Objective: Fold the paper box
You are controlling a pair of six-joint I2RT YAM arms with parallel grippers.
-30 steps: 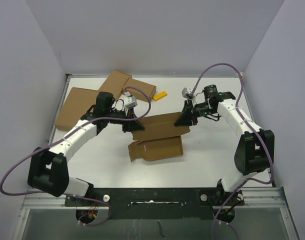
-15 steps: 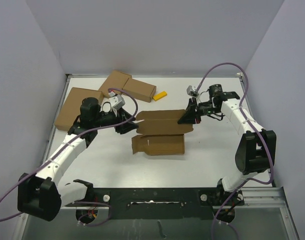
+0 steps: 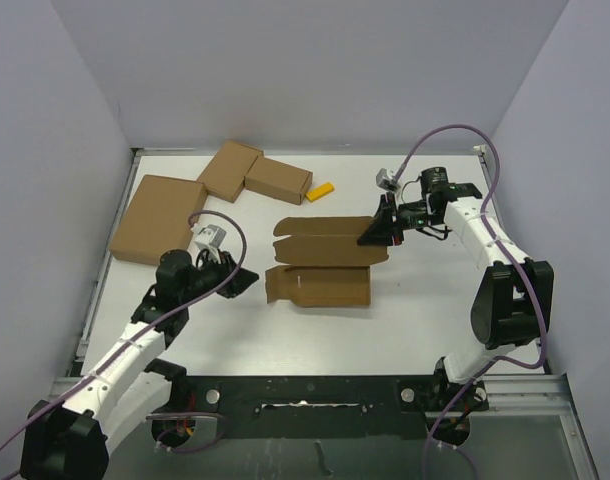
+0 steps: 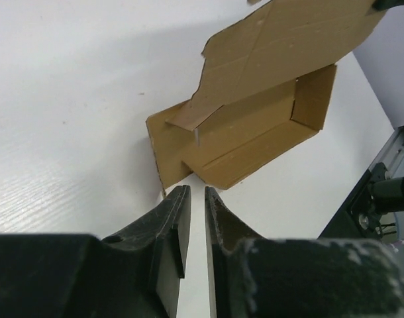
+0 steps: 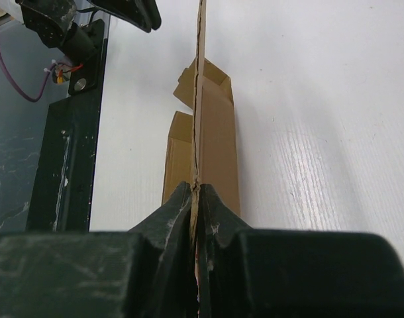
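While the right hand (image 3: 371,237) pinches its raised lid (image 3: 323,241), the brown paper box (image 3: 325,289) lies tray-shaped, left hand (image 3: 249,277) barely parted, empty.

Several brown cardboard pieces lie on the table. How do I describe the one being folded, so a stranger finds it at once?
Look at the middle of the table. The paper box lies there, an open tray with a lid flap. Unlike the closed cartons at the far left, it is unfolded, and the right gripper pinches its flap.
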